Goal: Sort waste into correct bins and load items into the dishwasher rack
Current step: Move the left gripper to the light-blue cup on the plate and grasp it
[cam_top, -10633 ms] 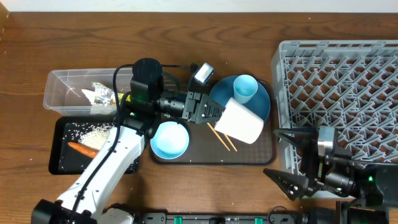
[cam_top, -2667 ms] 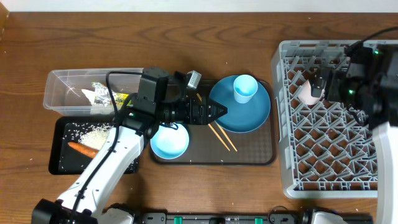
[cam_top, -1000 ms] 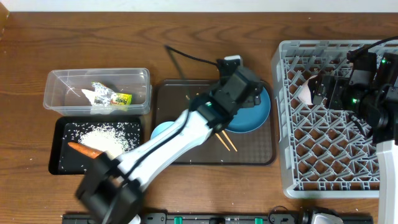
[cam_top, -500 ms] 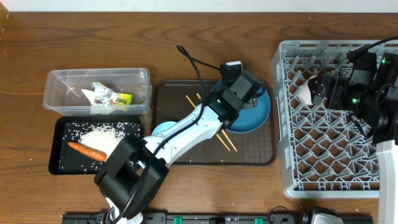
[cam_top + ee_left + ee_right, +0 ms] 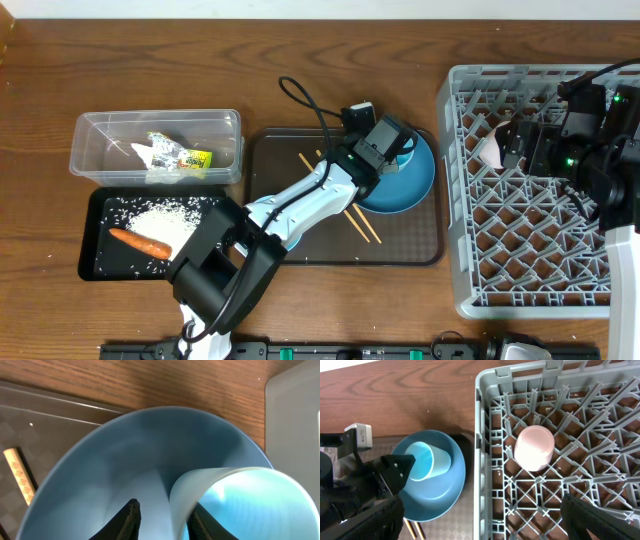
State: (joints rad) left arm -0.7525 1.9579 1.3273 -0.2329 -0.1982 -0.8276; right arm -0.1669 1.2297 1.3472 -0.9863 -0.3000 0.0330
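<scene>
Cups, two: light blue cup (image 5: 240,505), rim between part-open left fingers (image 5: 131,520), pinkish-white cup (image 5: 534,447) in rack (image 5: 479,420); right fingers (image 5: 600,522) wide.

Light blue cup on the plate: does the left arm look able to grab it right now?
Probably yes. The left gripper is right at the light blue cup, open, with its fingers on either side of the cup's wall, over the blue plate. Nothing else sits between them.
</scene>
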